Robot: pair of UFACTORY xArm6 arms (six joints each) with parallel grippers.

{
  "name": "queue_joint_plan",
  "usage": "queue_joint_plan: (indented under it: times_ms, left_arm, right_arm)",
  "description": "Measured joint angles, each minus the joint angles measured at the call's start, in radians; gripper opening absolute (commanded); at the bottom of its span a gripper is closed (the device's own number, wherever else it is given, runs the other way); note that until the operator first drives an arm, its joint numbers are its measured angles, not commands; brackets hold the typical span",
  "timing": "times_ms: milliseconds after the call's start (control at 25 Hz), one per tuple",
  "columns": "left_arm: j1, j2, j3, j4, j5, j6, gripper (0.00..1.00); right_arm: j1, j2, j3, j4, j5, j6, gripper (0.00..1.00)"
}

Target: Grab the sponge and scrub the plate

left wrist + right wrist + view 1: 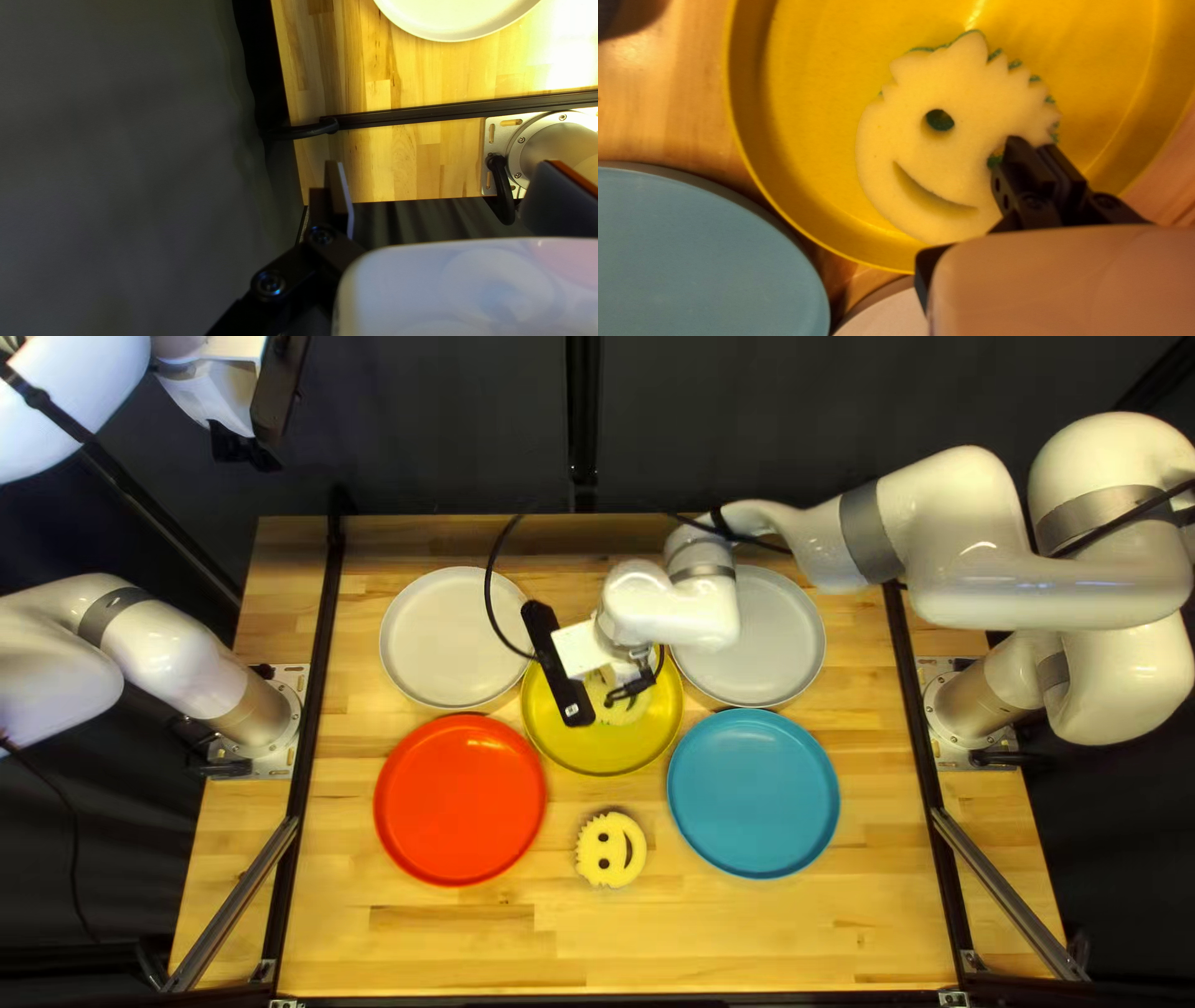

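Pale sponge (pixel 952 81), edge pinched by the right gripper (pixel 1032 144), has yellow plate (pixel 815 124) directly beneath; left gripper (pixel 443 165) gapes, farther away.

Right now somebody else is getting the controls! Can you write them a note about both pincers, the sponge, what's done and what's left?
Left pincer: open, holding nothing, up beyond the table's left edge.
Right pincer: shut on the edge of the smiley sponge, by one eye hole.
Things: that sponge is at the yellow plate, inside its rim. A second sponge lies on the table.
Done: sponge grasped, at the plate.
Left: probably the scrubbing; I can't tell if any has happened.
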Motion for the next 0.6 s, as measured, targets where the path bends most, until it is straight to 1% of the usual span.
queue_joint_plan:
  times_ms: [160,360,440,600]
  left_arm:
    - [0.000,0.000,0.000,0.000,0.000,0.000,1.00]
    - [0.000,0.000,0.000,0.000,0.000,0.000,1.00]
    - [0.000,0.000,0.000,0.000,0.000,0.000,1.00]
    - [0.000,0.000,0.000,0.000,0.000,0.000,1.00]
  right_arm:
    - [-0.089,0.018,-0.062,0.040,0.043,-0.047,0.00]
    - [-0.196,0.087,-0.181,0.085,0.107,-0.092,0.00]
    - [-0.223,0.116,-0.223,0.094,0.129,-0.091,0.00]
    - [-0.248,0.141,-0.256,0.094,0.148,-0.061,0.00]
